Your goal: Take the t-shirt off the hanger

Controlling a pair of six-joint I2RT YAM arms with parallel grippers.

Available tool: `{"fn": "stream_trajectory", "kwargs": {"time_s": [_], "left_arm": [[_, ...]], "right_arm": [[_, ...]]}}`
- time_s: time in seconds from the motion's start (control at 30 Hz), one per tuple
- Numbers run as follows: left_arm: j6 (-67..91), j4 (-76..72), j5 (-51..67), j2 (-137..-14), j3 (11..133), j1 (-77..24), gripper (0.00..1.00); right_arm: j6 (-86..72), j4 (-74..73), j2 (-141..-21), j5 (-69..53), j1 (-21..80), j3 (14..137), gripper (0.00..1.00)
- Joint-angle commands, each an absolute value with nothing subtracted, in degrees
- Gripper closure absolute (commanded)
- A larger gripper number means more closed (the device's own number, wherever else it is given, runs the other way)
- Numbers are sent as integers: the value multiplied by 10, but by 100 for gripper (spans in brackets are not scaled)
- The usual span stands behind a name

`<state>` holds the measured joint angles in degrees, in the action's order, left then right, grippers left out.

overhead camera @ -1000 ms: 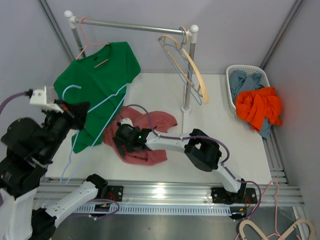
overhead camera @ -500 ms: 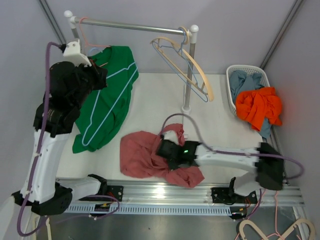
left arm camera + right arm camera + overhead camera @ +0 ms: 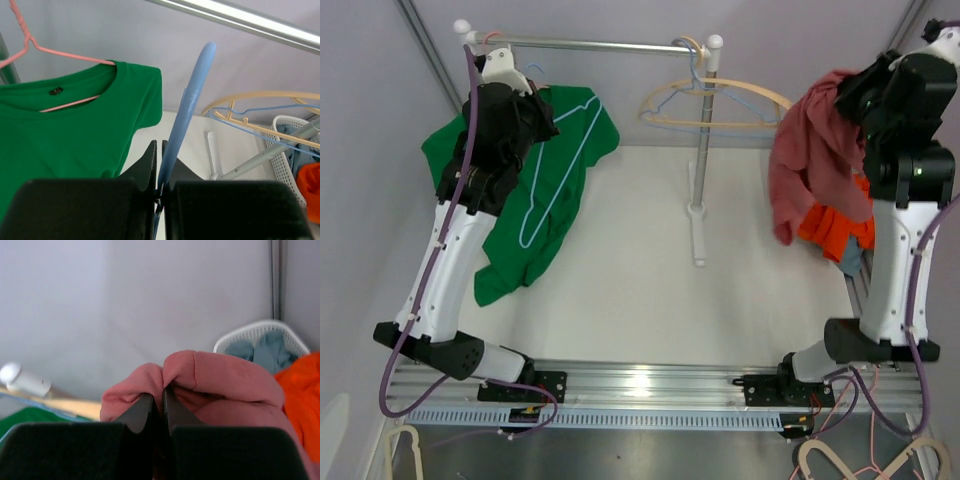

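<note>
The left hand (image 3: 159, 167) is raised at about 10 o'clock over the tabletop (image 3: 640, 270), its jaws pressed shut on a light blue hanger (image 3: 186, 107) that runs up between them toward the rail (image 3: 240, 17). From the overhead view the frame of this hanger hangs down across the front of a green t-shirt (image 3: 545, 200). The green t-shirt sits on a pink hanger (image 3: 65, 57) hooked on the rail at 11 o'clock, with its lower part draped onto the tabletop. The right hand (image 3: 161, 400) is lifted high at about 2 o'clock, jaws closed tight on a fold of the red t-shirt (image 3: 215, 375). The red t-shirt (image 3: 810, 160) is off any hanger and hangs loose from this grip, clear of the tabletop and in front of the white basket (image 3: 255, 335) at 3 o'clock. The basket holds an orange garment (image 3: 825, 228) and some grey-blue cloth. At 12 o'clock, by the upright post (image 3: 700, 170), a bare wooden hanger (image 3: 720, 100) and a thin blue wire one hang from the right end of the rail.
</note>
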<state>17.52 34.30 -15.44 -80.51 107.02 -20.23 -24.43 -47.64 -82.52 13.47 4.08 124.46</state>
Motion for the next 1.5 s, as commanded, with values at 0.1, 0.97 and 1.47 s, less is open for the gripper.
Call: {"fn": "stream_trajectory", "kwargs": {"time_s": [0.1, 0.97, 1.47], "left_arm": [[171, 267, -165, -841, 1115, -203, 99], [20, 100, -278, -1011, 1232, -286, 99], [31, 107, -238, -1121, 1330, -311, 99]], "right_arm": [[-251, -448, -992, -79, -103, 1345, 100], [-323, -295, -1074, -91, -200, 1323, 100], [-211, -501, -1281, -109, -187, 1236, 100]]}}
